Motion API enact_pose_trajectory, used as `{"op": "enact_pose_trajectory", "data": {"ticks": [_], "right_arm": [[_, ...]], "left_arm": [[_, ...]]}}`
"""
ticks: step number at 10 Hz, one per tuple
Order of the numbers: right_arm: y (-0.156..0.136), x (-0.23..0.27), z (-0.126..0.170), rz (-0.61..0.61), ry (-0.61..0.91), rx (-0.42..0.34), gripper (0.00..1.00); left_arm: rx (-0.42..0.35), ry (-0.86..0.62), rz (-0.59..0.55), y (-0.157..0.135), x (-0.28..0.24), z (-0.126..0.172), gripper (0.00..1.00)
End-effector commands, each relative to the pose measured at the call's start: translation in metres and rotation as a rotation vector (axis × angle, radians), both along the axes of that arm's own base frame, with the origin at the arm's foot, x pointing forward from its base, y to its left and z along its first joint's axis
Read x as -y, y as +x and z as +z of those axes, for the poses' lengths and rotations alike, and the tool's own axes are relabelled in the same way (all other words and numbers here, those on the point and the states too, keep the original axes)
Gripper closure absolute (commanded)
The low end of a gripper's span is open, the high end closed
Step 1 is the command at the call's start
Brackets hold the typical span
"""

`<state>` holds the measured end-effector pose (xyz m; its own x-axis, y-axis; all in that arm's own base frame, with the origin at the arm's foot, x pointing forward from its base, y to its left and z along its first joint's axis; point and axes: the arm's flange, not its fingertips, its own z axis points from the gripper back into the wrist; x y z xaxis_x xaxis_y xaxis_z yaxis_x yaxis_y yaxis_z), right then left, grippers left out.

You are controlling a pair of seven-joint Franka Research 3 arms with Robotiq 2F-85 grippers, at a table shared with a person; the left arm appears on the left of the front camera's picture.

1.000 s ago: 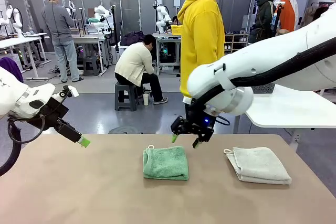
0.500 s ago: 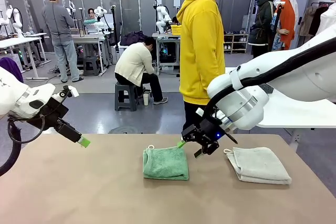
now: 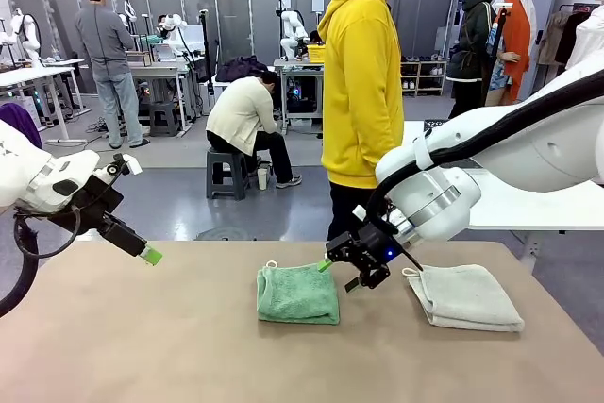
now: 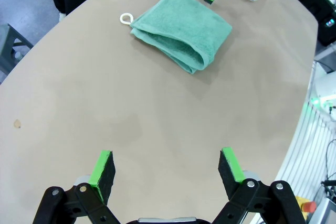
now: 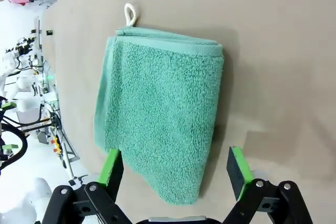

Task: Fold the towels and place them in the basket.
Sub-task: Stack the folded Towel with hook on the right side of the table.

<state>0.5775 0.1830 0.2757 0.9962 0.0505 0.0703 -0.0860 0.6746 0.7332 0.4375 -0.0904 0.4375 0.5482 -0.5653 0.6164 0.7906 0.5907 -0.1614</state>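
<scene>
Two folded towels lie apart on the surface [image 3: 142,346], a green towel [image 3: 298,293] mid-surface and a grey-white towel [image 3: 465,297] to its right, while the right gripper [image 3: 348,269] hovers open-fingered over the green one's right edge and the left gripper [image 4: 168,167] hangs open, empty, well left.

Robotics lab: rows of workbenches [image 3: 160,71] (cluttered), people [image 3: 106,58] working, grey floor.
</scene>
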Motion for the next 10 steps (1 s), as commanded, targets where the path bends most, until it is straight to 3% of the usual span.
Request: {"op": "enact_pose_trajectory", "data": {"ticks": [1, 9, 10], "right_arm": [[0.004, -0.005, -0.009, 0.000, 0.051, 0.015, 0.00], [0.005, -0.029, -0.028, -0.009, 0.084, -0.010, 0.00], [0.005, -0.031, -0.028, -0.013, 0.082, -0.006, 0.18]], "left_arm": [[-0.004, 0.007, -0.023, 0.003, -0.001, 0.002, 0.00], [-0.004, 0.007, -0.023, 0.003, -0.001, 0.002, 0.00], [-0.004, 0.007, -0.023, 0.003, -0.001, 0.002, 0.00]]}}
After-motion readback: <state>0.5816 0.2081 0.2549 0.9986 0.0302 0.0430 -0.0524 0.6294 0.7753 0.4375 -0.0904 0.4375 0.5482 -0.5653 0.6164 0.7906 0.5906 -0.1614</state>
